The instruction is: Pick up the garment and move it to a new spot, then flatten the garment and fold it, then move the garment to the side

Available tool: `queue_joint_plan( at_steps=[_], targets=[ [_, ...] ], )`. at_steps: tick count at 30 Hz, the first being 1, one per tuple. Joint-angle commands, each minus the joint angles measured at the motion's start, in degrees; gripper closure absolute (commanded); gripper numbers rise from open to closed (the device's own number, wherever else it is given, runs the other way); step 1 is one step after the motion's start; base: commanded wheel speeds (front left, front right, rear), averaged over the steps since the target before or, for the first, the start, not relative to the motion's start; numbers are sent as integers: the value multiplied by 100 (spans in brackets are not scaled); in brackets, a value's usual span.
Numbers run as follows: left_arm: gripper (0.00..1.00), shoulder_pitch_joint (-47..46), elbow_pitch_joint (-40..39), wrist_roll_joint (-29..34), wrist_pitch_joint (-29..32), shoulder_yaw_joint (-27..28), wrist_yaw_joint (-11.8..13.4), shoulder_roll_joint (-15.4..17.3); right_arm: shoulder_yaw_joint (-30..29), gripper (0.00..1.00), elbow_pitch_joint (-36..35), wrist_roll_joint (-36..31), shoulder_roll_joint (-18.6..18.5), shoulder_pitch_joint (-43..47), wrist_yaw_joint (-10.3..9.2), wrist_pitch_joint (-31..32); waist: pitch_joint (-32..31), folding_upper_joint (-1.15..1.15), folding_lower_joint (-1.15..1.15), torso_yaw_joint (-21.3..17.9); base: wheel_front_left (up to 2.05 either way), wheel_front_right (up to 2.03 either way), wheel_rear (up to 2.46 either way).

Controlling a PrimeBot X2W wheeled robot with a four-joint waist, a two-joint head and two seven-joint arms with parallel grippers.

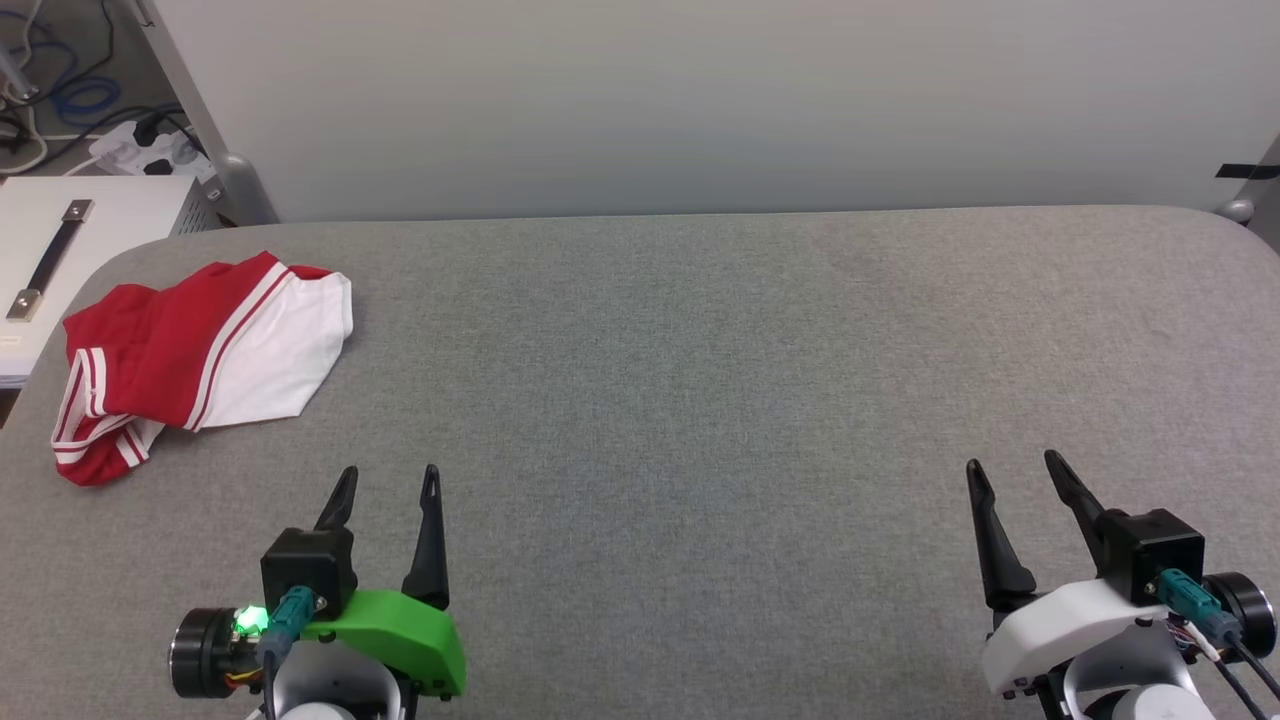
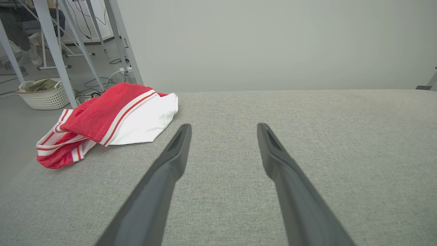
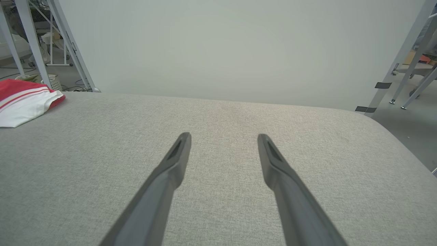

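Two wide-spread and empty: left pincer [image 1: 390, 470], right pincer [image 1: 1011, 458], garment [image 1: 200, 350] untouched.

I see garment [image 1: 200, 360] on table's [image 1: 700, 400] far-left corner. My left gripper [image 1: 389, 470] sits nearer me, just right of it, not touching; right gripper [image 1: 1012, 458] well apart at near right; basket [image 2: 44, 97] on floor [image 2: 15, 136] behind garment.

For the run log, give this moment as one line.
garment: bunched, far left of table | left gripper: open, empty | right gripper: open, empty
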Motion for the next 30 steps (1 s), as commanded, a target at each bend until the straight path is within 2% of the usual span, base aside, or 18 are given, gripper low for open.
queue_joint_plan(
  at_steps=[1, 22, 30],
  targets=[
    [0, -30, 21, -67, -55, -2, -41, -7, -10, 0, 3, 45, 4, -7, -1, -82, 0, 0, 0, 2, 0, 0, 0],
    [0, -32, -97, -224, -305, -13, -149, -11, -26, 0, -153, 102, 7, -25, -2, -328, 26, 0, 0, 48, 0, 0, 0],
    [0, -6, 97, -290, -399, -64, -176, -13, -15, 0, -57, 87, 8, -1, -2, -421, 35, 0, 0, 48, 0, 0, 0]
  ],
)
